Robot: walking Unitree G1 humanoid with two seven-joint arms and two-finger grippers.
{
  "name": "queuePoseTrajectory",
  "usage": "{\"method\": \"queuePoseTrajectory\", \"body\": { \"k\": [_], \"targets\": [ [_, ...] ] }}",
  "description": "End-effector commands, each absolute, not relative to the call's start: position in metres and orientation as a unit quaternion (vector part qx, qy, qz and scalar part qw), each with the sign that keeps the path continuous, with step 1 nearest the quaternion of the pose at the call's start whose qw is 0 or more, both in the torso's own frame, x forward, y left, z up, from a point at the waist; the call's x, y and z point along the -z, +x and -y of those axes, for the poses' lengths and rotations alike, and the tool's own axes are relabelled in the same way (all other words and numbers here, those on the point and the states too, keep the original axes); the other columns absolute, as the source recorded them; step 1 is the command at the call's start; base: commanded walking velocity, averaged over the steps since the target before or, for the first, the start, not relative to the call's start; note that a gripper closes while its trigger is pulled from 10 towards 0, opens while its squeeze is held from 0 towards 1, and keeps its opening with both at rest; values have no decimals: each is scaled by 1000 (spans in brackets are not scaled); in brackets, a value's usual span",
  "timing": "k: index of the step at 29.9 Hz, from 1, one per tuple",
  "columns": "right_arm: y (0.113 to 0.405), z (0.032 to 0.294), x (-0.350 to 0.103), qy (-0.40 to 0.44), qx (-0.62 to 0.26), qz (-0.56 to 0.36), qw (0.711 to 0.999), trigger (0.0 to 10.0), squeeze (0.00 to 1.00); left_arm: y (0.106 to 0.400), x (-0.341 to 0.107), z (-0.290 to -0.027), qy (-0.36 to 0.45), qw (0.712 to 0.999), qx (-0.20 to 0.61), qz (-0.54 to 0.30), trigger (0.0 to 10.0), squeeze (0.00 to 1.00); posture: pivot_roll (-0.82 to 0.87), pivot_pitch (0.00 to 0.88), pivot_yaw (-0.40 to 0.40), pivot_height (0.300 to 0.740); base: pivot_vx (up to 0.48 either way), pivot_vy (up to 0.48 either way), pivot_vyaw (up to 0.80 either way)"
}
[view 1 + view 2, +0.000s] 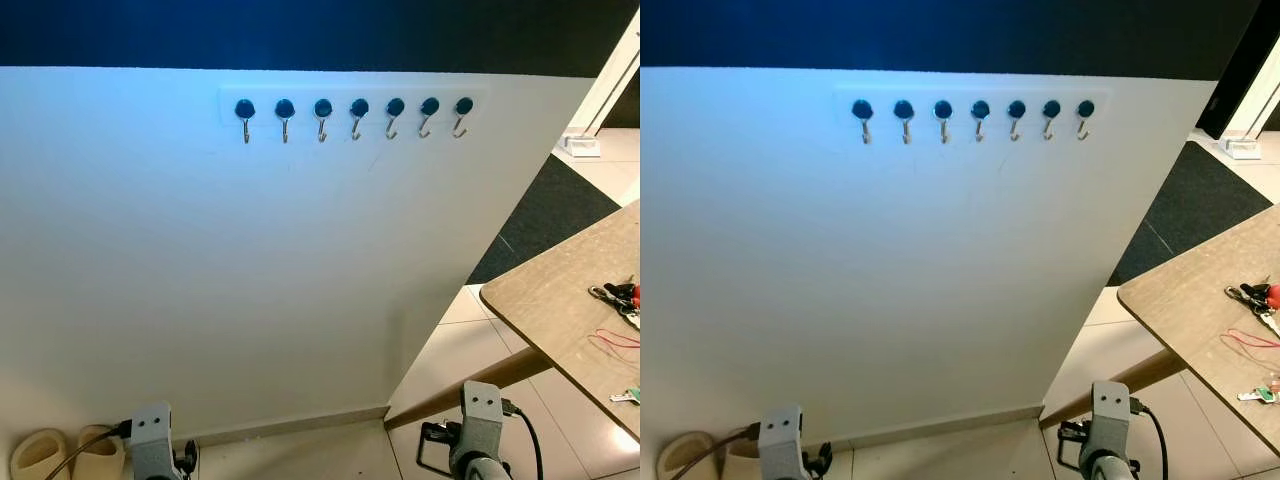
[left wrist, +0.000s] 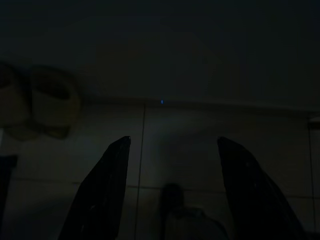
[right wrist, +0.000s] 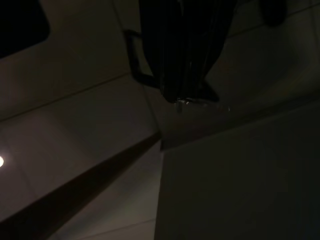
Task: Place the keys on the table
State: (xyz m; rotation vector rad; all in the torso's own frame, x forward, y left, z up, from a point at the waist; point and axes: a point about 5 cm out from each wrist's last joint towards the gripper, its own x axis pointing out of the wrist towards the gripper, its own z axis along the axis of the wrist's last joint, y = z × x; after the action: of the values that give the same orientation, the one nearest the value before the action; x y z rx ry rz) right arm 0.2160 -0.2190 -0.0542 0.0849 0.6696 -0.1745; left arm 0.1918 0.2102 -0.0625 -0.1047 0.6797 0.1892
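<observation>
A bunch of keys [image 1: 618,295] with a red tag lies on the wooden table [image 1: 545,300] at the right edge. A second small key [image 1: 1258,393] lies nearer on the same table top. On the white wall ahead, a rack of several hooks [image 1: 350,108] hangs bare. Both arms hang low beside me. In the dark left wrist view my left gripper [image 2: 173,142] is open over floor tiles, with nothing between its fingers. In the right wrist view my right gripper [image 3: 186,97] has its fingers pressed together above the floor.
A thin red cord [image 1: 615,340] lies on the table between the keys. A pair of beige slippers [image 1: 55,455] sits at the wall's foot on my left. A dark mat [image 1: 550,215] covers the floor beyond the table, past the wall's right end.
</observation>
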Motion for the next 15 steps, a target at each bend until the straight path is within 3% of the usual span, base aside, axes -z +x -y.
{"method": "queuePoseTrajectory", "body": {
  "k": [1,7,15],
  "targets": [
    [209,220,60,53,89,-347,932,10000,0,188,66,-204,-51,935,-89,-338,10000,0,31,42,-46,740,0,0,0],
    [204,213,64,53,73,-353,931,10000,0,189,66,-203,-33,941,-77,-328,10000,0,28,47,-39,740,0,0,-152],
    [196,207,70,42,52,-371,926,10000,0,183,70,-200,-13,938,-57,-342,10000,0,30,43,-44,740,0,0,-752]
  ]
}}
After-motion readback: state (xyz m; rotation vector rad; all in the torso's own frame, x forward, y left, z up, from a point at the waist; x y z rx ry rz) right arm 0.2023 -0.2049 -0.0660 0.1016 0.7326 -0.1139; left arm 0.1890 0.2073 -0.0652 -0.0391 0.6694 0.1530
